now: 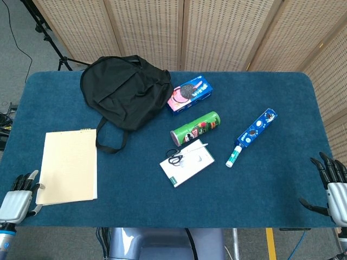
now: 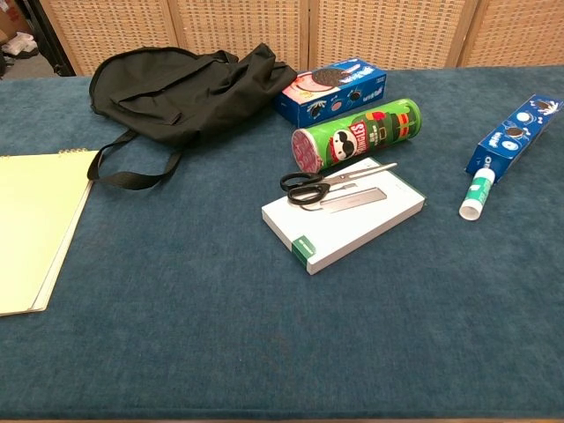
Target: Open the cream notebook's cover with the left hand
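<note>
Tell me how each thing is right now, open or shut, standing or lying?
cream notebook: shut, lying flat.
left hand: open, at the notebook's near corner.
right hand: open, holding nothing.
backpack: slumped flat.
chip can: lying on its side.
scissors: shut, on the white box.
</note>
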Controlling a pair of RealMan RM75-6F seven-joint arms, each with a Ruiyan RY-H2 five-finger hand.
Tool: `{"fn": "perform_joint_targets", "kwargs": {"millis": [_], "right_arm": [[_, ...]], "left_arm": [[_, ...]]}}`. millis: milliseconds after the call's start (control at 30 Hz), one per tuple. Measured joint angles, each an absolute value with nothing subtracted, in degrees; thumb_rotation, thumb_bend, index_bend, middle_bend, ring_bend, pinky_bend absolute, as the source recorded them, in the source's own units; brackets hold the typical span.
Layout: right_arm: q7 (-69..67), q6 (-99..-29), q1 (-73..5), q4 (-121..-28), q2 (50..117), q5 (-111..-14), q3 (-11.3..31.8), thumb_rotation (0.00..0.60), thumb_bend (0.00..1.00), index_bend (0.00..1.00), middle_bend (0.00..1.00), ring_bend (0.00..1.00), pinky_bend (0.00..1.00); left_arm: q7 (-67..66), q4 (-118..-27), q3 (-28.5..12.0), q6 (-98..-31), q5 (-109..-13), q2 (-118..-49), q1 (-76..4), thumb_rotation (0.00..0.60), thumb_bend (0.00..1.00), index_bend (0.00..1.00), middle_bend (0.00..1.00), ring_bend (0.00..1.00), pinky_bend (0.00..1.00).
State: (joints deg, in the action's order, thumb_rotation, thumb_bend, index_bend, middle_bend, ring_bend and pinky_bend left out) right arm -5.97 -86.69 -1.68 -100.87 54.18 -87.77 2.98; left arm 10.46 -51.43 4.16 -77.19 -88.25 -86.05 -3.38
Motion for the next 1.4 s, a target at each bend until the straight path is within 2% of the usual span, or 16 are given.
{"fn": "perform_joint_targets", "kwargs": {"millis": [167,300,500,767,933,1133,1400], "right_arm": [[-6.2,-86.7,-1.7,-100.9,54.1,-87.9,2.9,0.600,0.00,0.08,0.00,0.00,0.00],[-6.2,-86.6,-1.7,-100.9,54.1,-88.0,2.8,0.600,0.00,0.08,0.00,0.00,0.00],[-6.3,-86.6,-1.7,-100.9,54.1,-88.0,2.8,0.600,0.00,0.08,0.00,0.00,0.00],[-6.8,-86.4,-1.8,-101.0,54.0,-88.2,2.7,0.600,0.00,0.08,0.00,0.00,0.00],[-7.1,-86.2,-1.9,-101.0,53.8,-88.3,2.6,0.600,0.00,0.08,0.00,0.00,0.00],[-7.3,-86.3,-1.8,-101.0,53.8,-88.3,2.6,0.600,0.00,0.08,0.00,0.00,0.00],[-7.8,-86.5,-1.8,-101.0,53.6,-88.3,2.6,0.600,0.00,0.08,0.00,0.00,0.00]], "left_arm": [[10.6,-50.9,4.1,-77.5,-88.2,-86.4,-3.3,0.600,0.33,0.47,0.00,0.00,0.00],[10.7,-50.6,4.1,-77.4,-88.3,-86.6,-3.3,0.600,0.41,0.48,0.00,0.00,0.00],[11.0,-50.5,4.2,-77.3,-88.3,-86.6,-3.4,0.600,0.43,0.51,0.00,0.00,0.00],[13.1,-50.0,4.2,-78.7,-89.0,-86.9,-3.3,0.600,0.52,0.73,0.00,0.00,0.00],[13.7,-49.3,5.1,-79.5,-90.5,-87.0,-3.3,0.600,0.52,0.75,0.00,0.00,0.00],[14.3,-49.8,8.0,-81.1,-94.8,-86.4,-3.5,0.600,0.52,0.75,0.00,0.00,0.00],[15.6,-51.2,12.0,-87.4,-101.4,-85.1,-3.1,0.600,0.52,0.75,0.00,0.00,0.00]]}}
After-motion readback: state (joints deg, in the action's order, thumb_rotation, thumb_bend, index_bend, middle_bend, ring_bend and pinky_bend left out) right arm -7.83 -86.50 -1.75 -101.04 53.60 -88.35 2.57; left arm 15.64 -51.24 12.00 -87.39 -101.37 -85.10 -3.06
